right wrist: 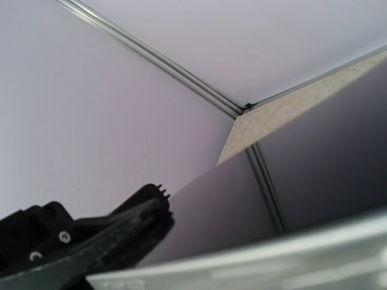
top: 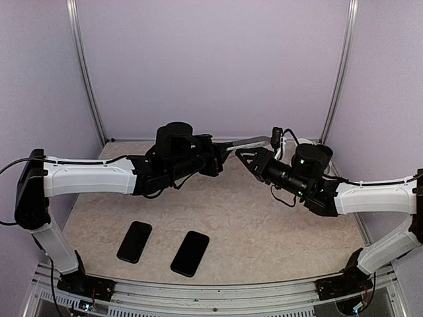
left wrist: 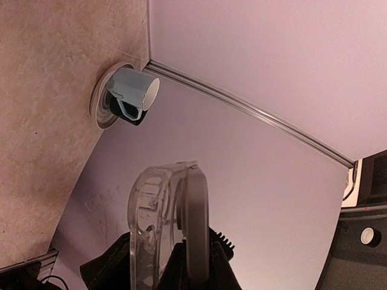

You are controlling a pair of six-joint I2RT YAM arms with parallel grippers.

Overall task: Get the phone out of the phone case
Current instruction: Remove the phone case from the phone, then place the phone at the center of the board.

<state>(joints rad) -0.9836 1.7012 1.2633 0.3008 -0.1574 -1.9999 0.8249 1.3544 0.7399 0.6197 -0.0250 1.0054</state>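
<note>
Hovering phone: we see it held in the air between the two arms, above the far part of the table, roughly level, its long side running from one gripper toward the other.
Phone edge: in the left wrist view we look along its grey edge; in the right wrist view it is a blurred grey band along the bottom.
Case: clear plastic, on the phone; from the left wrist we see its rounded end stand a little off the grey edge.
Left gripper: clamped across case and phone together, one black finger on the case side and the other on the phone side.
Right gripper: at the phone's other end, just under it; we see one toothed finger next to the phone, and we cannot tell how wide the jaws stand.
Table: beige, marbled; the left black phone and the right black phone lie flat near the front edge, side by side, apart.
Wall: pale lilac, behind both arms.
</note>
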